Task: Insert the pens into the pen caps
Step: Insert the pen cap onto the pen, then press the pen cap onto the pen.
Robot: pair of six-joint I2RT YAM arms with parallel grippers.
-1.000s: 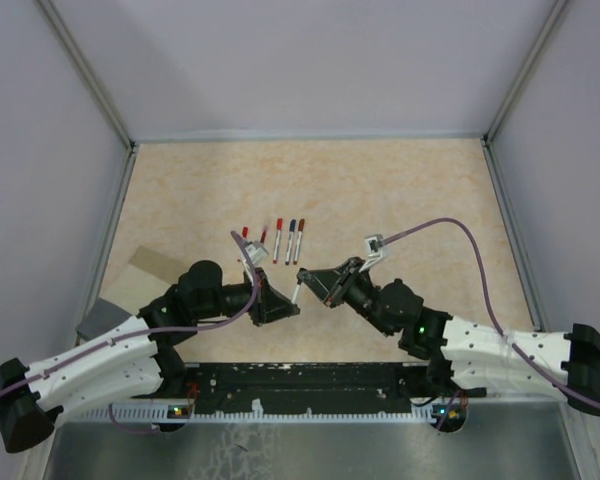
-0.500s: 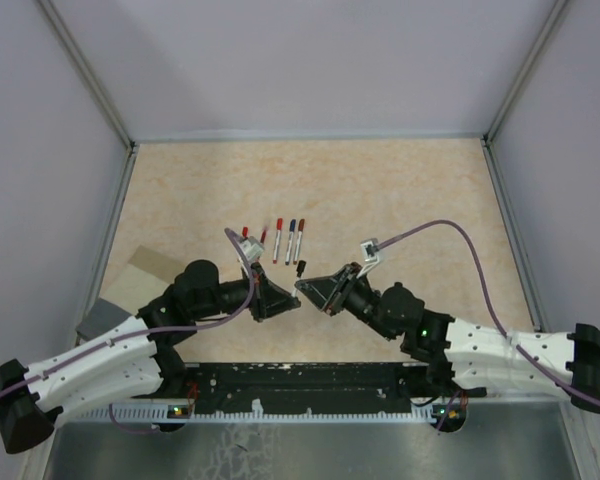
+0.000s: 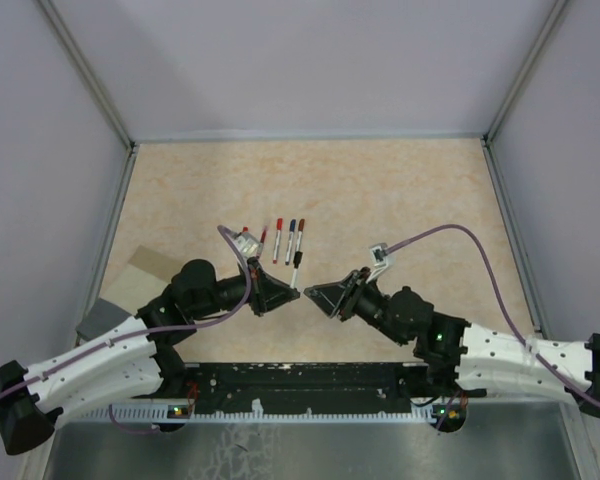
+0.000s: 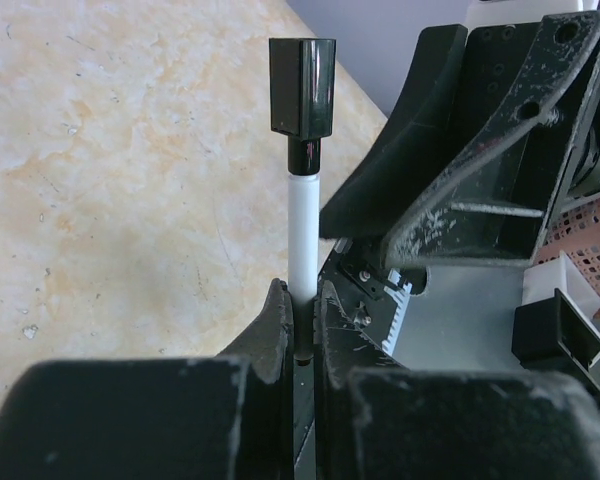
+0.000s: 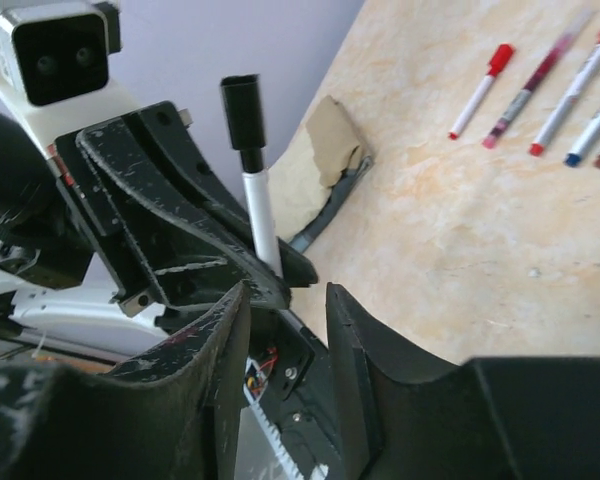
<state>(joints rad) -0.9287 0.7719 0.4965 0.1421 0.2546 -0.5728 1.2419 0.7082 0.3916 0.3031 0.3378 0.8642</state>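
Closest in, left of centre above the desk (image 3: 400, 190): left end effector (image 3: 292, 291), clamped shut on the lower barrel of a white pen (image 3: 296, 275). Seen from its own wrist camera as two dark fingers (image 4: 277, 318) pressed against the barrel (image 4: 302, 230) on either side, with the pen standing straight out from between them. Seated on the pen's free end, a black cap (image 4: 302, 85), with a short black collar showing just below it.

Directly opposite, to the right: right end effector (image 3: 314, 293), jaws parted and holding nothing, tips near the left end effector but apart from the pen. From the right wrist camera, an open gap between its two fingers (image 5: 220, 340), with the capped pen (image 5: 261, 215) beyond that gap and untouched.

Further left, a beige card (image 3: 145, 268) lying flat on the desk.

Farther out, five pens (image 3: 278, 240) lying side by side on the desk, ends in red and blue. In the top view, black cap (image 3: 298, 259) just beside the near ends of the right-hand pens in that row; cannot tell whether touching.
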